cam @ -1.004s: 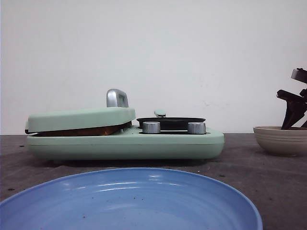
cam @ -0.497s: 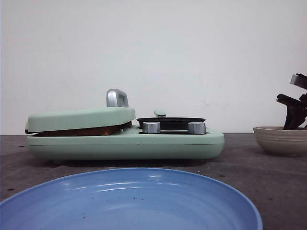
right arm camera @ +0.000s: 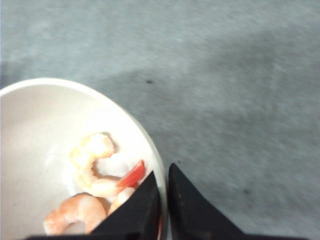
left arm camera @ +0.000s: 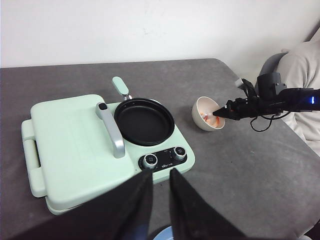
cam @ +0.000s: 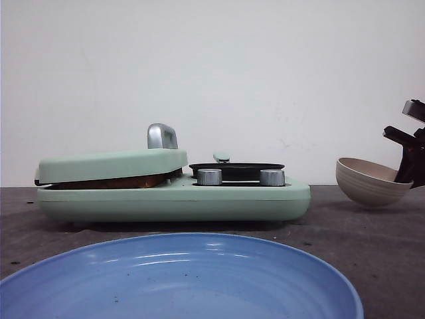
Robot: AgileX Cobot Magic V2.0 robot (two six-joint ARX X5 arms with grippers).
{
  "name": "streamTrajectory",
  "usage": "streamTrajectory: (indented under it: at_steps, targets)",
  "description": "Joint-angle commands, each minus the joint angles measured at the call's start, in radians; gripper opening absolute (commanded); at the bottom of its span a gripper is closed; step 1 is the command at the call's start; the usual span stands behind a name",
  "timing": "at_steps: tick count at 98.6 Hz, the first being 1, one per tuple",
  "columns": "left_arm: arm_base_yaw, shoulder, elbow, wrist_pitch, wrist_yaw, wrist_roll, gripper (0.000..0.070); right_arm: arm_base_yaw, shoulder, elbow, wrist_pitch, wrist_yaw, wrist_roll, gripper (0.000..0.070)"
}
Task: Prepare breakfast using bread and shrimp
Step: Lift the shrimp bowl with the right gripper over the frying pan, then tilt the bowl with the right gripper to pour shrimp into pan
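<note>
My right gripper (right arm camera: 164, 172) is shut on the rim of the beige ribbed bowl (right arm camera: 30, 130). In the front view the bowl (cam: 368, 183) hangs tilted just above the table at the far right. Curled orange-pink shrimp (right arm camera: 92, 172) lie inside it near the pinched rim. The bread shows only as a brown edge (cam: 113, 181) under the lowered lid of the mint green cooker (cam: 172, 199). My left gripper (left arm camera: 160, 172) hovers above the cooker's front edge, narrowly open and holding nothing.
An empty black pan (left arm camera: 144, 121) sits in the cooker's right half, behind two silver knobs (cam: 209, 177). A large blue plate (cam: 179, 279) lies in front of the cooker. A person's light sleeve (left arm camera: 300, 75) is at the table's right side.
The bowl, which stood flat on the table, has been lifted slightly and tipped with its open side toward the right gripper. The left arm and cooker are unchanged.
</note>
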Motion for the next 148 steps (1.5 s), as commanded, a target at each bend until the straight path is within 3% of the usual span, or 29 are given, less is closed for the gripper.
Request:
streamTrajectory:
  at_steps: [1,34,64,99,130,148]
  targets:
    - [-0.006,0.006,0.023,0.010,-0.002,-0.002,0.0004,-0.002,0.015,0.019,0.030,-0.034,0.027,0.0000]
    - [-0.006,0.006,0.023,0.008,-0.002,0.005,0.0004,0.046,-0.072,0.021,0.179,-0.151,0.132,0.0000]
    - [-0.006,0.005,0.023,0.003,0.002,0.007,0.0004,0.185,-0.152,0.025,0.310,-0.140,0.235,0.0000]
    - [-0.006,-0.019,0.023,-0.029,0.032,0.052,0.0004,0.422,-0.177,0.120,0.327,0.059,0.259,0.0000]
    - [-0.006,-0.066,0.023,-0.051,0.036,0.089,0.0004,0.641,-0.177,0.175,0.282,0.355,0.074,0.0000]
    - [-0.006,-0.090,0.023,-0.060,0.036,0.105,0.0004,0.704,-0.177,0.175,0.279,0.439,0.010,0.0000]
